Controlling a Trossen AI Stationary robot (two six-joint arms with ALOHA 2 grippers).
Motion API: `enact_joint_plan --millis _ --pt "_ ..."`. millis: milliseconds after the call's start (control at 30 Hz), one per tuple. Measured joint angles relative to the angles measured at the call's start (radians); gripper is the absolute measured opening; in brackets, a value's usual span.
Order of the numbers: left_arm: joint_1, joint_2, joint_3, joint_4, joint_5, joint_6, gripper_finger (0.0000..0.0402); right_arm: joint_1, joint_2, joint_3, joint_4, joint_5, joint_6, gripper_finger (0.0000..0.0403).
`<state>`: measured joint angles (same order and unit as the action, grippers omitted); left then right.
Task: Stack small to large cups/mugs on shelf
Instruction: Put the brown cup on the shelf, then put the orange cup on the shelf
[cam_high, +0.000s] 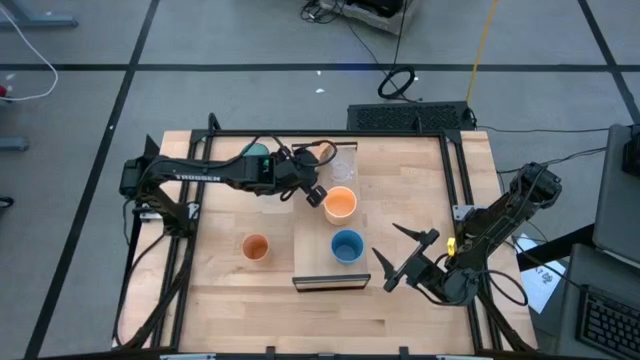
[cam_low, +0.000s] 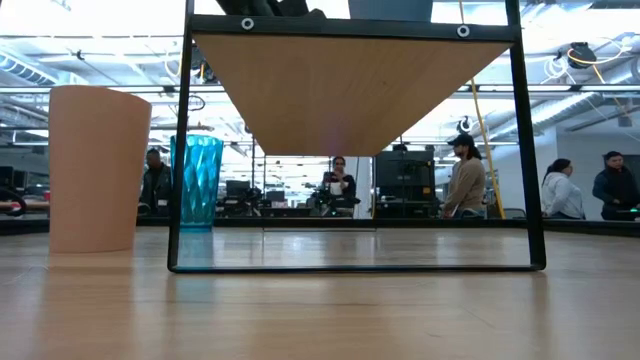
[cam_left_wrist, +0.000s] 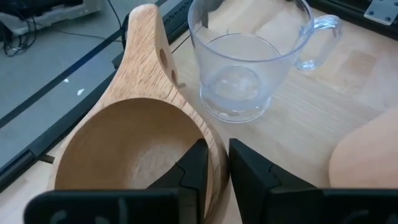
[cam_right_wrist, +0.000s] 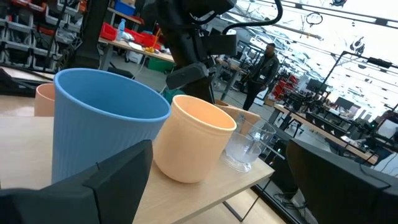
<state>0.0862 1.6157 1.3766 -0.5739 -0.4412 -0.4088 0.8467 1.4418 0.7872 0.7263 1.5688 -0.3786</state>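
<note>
The tan wooden mug (cam_left_wrist: 137, 143) stands at the far middle of the table, its long handle (cam_left_wrist: 146, 56) pointing away from my left gripper (cam_left_wrist: 219, 168), which is shut on its rim. Beside it stands the clear glass cup (cam_left_wrist: 239, 68) on its base. A pale orange cup (cam_high: 340, 203) and the blue cup (cam_high: 347, 245) stand upright on the shelf, and the small orange cup (cam_high: 256, 247) stands upright on the table. The teal tumbler (cam_low: 197, 183) stands at the far left, partly under the left arm. The shelf (cam_high: 332, 282) runs from the far middle to the near middle. My right gripper (cam_high: 405, 262) waits open at the near right. My left gripper has the tan mug's rim wall (cam_left_wrist: 216, 146) about a quarter turn round from the handle, one finger (cam_left_wrist: 193, 171) inside the bowl and one (cam_left_wrist: 252, 174) outside. The fingers slant down from the table's left. The mug sits upright; its base is hidden by its own bowl.
The shelf's black frame (cam_low: 180, 150) and its plank (cam_low: 350, 85) fill the low view. A black rail (cam_high: 455, 190) runs round the table top. Bare wood lies between the small orange cup and the table's left edge. People stand in the room beyond the table.
</note>
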Motion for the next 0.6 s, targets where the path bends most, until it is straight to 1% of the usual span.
enact_joint_plan --millis 300,600 --pt "0.005 0.000 0.000 0.014 -0.003 0.016 0.0067 0.000 0.000 0.000 0.001 0.000 0.000 0.0364" --pt "0.005 0.000 0.000 0.082 -0.005 0.046 0.0068 0.000 0.000 0.000 0.002 0.000 0.000 0.0364"
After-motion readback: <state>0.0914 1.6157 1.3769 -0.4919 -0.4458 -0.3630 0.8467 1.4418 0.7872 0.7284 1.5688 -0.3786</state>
